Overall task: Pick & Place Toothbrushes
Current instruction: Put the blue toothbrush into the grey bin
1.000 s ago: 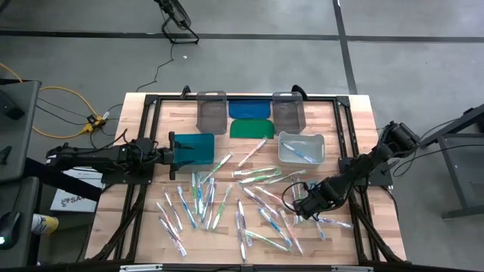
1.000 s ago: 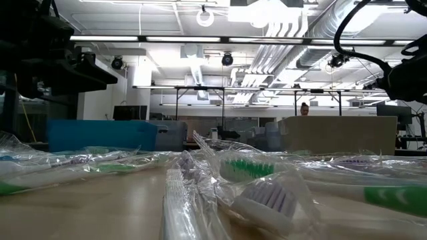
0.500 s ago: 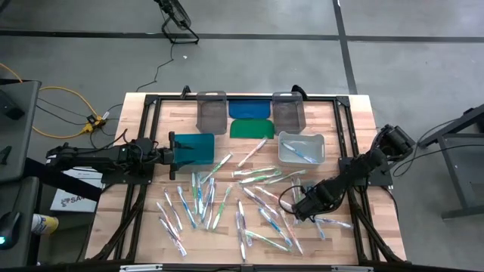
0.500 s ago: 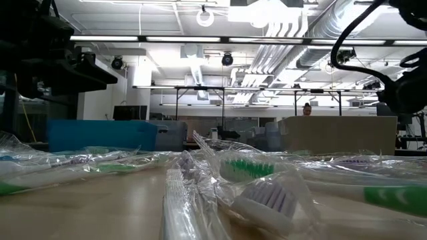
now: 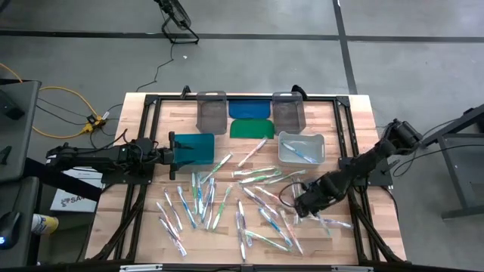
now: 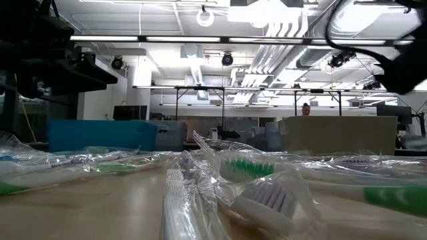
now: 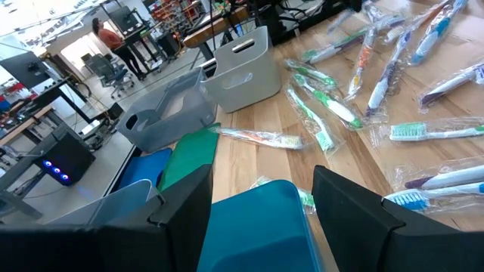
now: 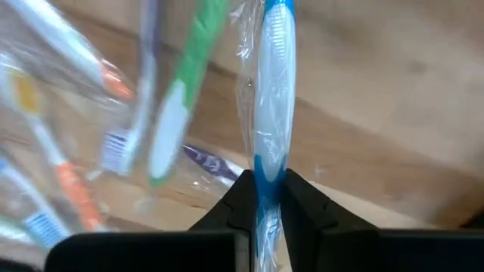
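Several wrapped toothbrushes (image 5: 242,200) lie scattered flat on the wooden table (image 5: 151,219). My right gripper (image 5: 305,205) points steeply down among those at the right and is shut on a blue and white toothbrush (image 8: 274,91) in a clear wrapper. My left gripper (image 5: 172,149) waits level at the left. Its fingers (image 7: 181,211) stand open at the left end of the teal bin (image 5: 195,148), which stands on the table. My right gripper (image 8: 266,185) pinches the toothbrush's blue part (image 8: 266,168) between its two fingers, wrapper and all. The fingers come from above, slanting steeply down. The brush runs on past the fingertips over the wood; whether its far end rests on the table, I cannot tell. My left gripper: whether its fingers touch the teal bin, I cannot tell.
A clear bin (image 5: 301,148) with a toothbrush in it stands right of centre. Two grey bins (image 5: 212,113) (image 5: 287,112), a blue lid (image 5: 249,108) and a green lid (image 5: 249,128) sit along the far edge. Black frame rails (image 5: 344,162) border the table.
My right arm has risen a little and its wrist has rolled; the low view shows it moving upward and blurring. The blue and white toothbrush moves with the gripper.
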You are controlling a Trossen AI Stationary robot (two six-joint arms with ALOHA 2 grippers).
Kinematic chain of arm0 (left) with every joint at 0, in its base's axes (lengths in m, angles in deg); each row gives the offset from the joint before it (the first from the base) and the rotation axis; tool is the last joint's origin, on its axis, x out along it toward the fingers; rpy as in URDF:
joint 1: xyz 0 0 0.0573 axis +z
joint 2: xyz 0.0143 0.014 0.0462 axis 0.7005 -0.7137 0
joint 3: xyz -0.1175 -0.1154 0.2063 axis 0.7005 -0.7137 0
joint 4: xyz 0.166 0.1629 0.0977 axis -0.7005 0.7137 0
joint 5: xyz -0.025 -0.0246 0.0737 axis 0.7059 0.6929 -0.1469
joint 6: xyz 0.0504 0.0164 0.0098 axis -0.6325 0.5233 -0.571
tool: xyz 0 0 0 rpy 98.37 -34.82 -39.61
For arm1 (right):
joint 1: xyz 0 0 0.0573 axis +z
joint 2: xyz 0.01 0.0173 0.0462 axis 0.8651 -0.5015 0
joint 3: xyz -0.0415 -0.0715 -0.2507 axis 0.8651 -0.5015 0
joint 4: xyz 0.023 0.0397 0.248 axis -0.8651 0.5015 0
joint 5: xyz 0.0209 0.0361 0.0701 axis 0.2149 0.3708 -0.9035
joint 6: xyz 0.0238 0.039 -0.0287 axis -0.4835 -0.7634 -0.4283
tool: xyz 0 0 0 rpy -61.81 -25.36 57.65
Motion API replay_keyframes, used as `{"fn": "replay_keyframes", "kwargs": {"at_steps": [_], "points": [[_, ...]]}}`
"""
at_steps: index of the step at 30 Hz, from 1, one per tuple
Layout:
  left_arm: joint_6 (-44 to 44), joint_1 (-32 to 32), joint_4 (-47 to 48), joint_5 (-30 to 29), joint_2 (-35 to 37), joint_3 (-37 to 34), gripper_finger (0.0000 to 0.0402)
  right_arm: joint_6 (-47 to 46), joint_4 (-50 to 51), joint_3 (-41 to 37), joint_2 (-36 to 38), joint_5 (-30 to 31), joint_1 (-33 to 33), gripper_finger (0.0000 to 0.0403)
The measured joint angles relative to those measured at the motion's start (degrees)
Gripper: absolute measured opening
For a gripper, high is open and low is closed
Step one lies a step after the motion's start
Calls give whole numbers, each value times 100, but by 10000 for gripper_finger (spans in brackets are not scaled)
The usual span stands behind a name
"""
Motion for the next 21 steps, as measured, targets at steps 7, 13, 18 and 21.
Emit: {"fn": "replay_keyframes", "kwargs": {"at_steps": [7,13,18,21], "points": [[0,0,1,0,0,1,219,2051,1854,1055,234,576,-1016,29],[0,-2,2,0,-2,2,219,4256,2667,1419,204,1231,-2221,29],[0,-1,0,0,-2,0,219,5598,2669,1423,201,1613,-3229,29],[0,0,2,0,-2,0,219,6190,2569,1423,201,1810,-3733,29]]}}
